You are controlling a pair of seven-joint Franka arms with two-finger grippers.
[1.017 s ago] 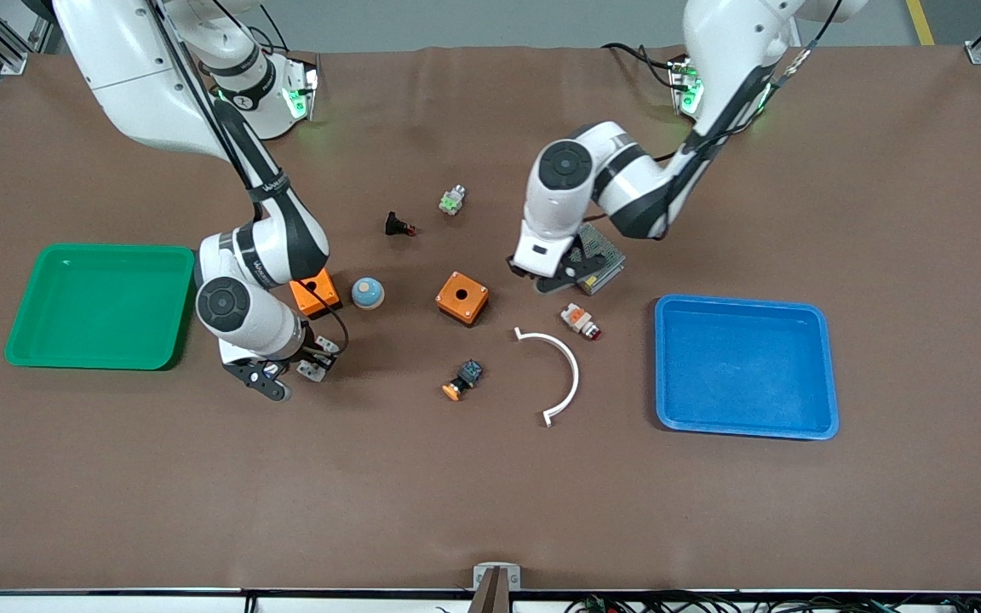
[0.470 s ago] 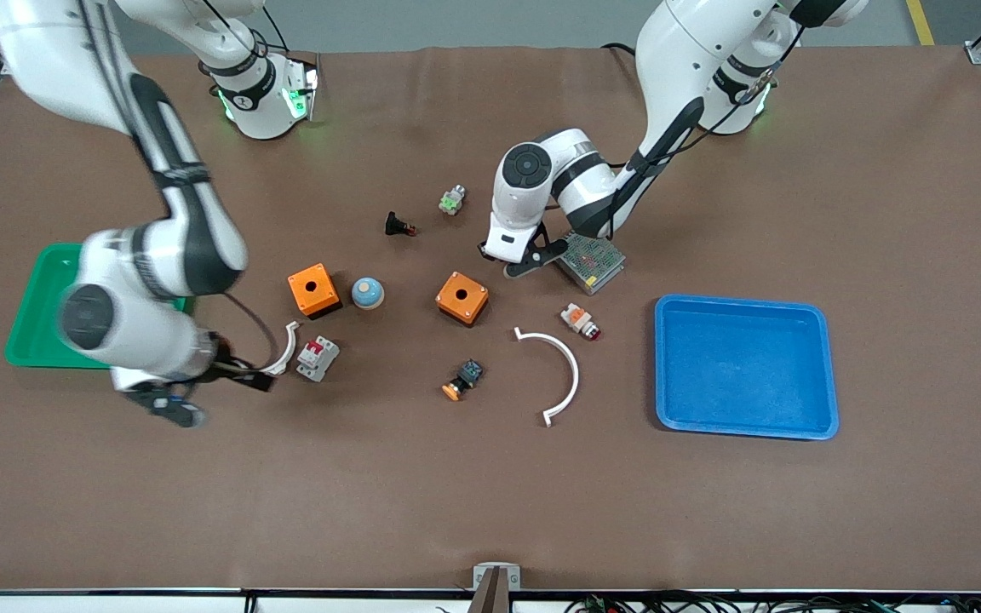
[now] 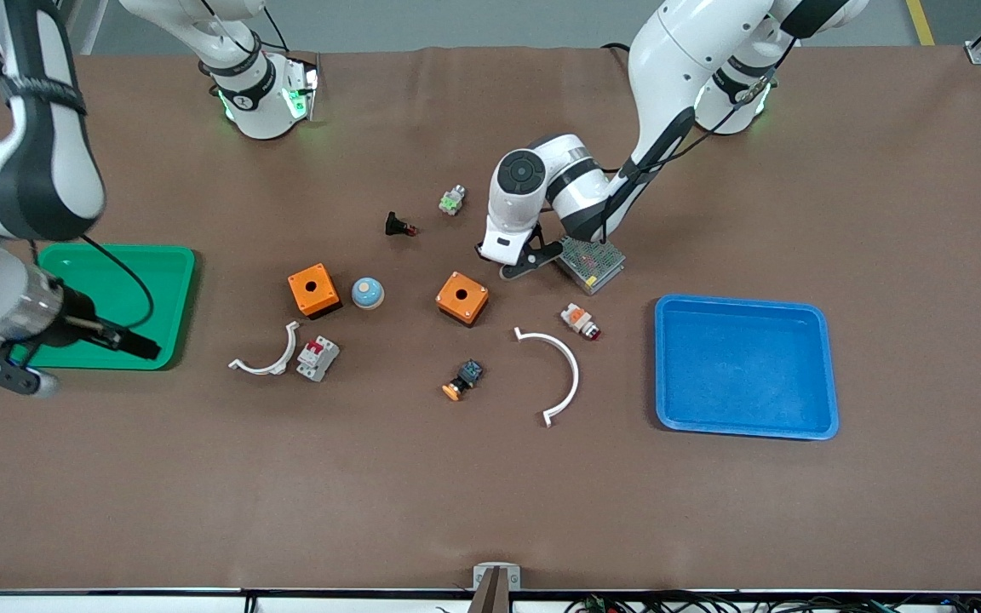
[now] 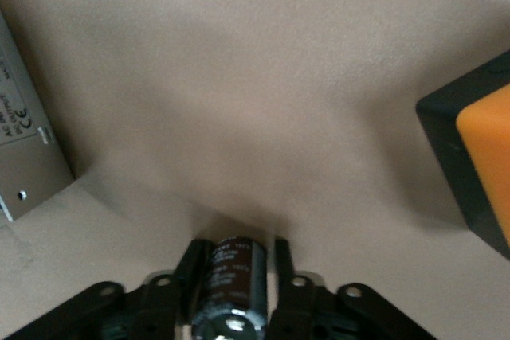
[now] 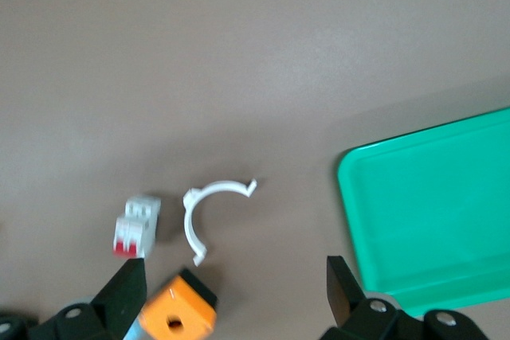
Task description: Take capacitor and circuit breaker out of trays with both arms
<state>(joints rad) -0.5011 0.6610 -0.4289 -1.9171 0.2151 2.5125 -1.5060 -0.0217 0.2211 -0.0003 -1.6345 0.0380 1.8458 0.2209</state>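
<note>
A: Breaker first, nearest the camera. The circuit breaker [image 3: 318,358] is lying on the mat, beside a small white curved clip [image 3: 267,361], just nearer the camera than an orange box [image 3: 313,290] and well clear of the green tray [image 3: 129,278].

B: And your right claw?

A: I'm holding the right gripper [image 5: 231,292] over the mat at the green tray's near corner, fingers spread wide with nothing between them. I'm judging that half of the job done.

B: Capacitor?

A: Farther up the table, I'm keeping the left gripper [image 4: 236,264] low over the mat between the other orange box [image 3: 461,298] and the metal-cased power supply [image 3: 593,261]. The capacitor [image 4: 231,287] is sitting between its fingers, silvery end toward the wrist camera. The fingers are flanking it closely, but I cannot tell whether they're pinching it or just letting go.

B: Blue tray?

A: The blue tray [image 3: 827,368] is empty, toward the left arm's end.

B: Next move?

A: I'm reckoning on spreading the left fingers fully, then lifting straight up so the little cylinder isn't rolling away.
</note>
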